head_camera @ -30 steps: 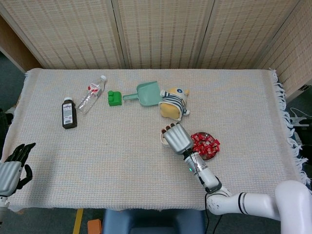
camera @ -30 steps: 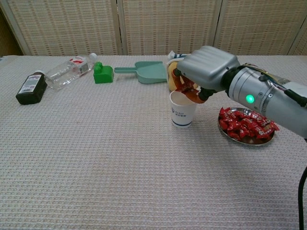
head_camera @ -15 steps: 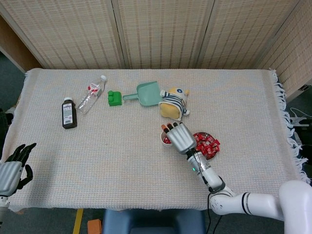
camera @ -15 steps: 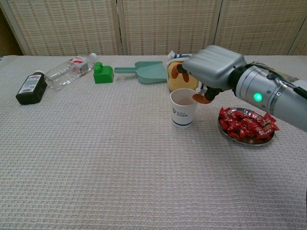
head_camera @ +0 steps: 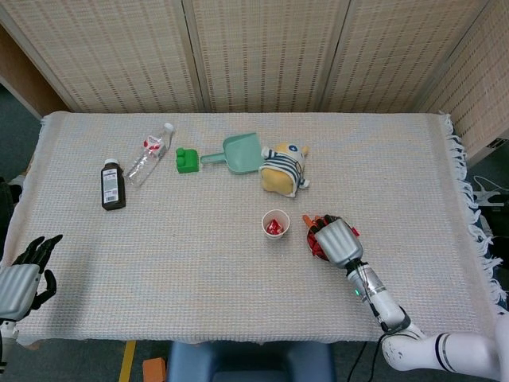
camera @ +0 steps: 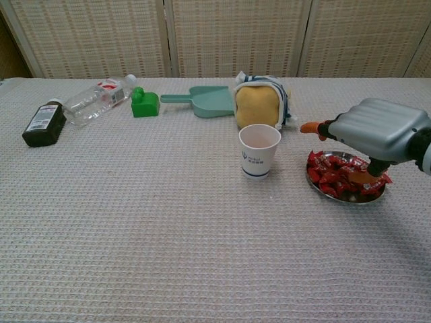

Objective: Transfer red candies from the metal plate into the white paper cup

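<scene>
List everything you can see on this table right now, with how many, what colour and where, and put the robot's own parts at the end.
paper cup: one, white, table centre, red candy inside
metal plate: one, silver, right of the cup
red candies: a heap, red, on the plate
plush toy: one, yellow with stripes, behind the cup
scoop: one, teal, left of the plush toy
toy block: one, green, left of the scoop
plastic bottle: one, clear, lying far left
dark bottle: one, brown, lying beside the clear bottle
tablecloth: one, beige, covers the table
right hand: silver, over the plate
left hand: silver and black, fingers apart, at the table's near left edge
</scene>
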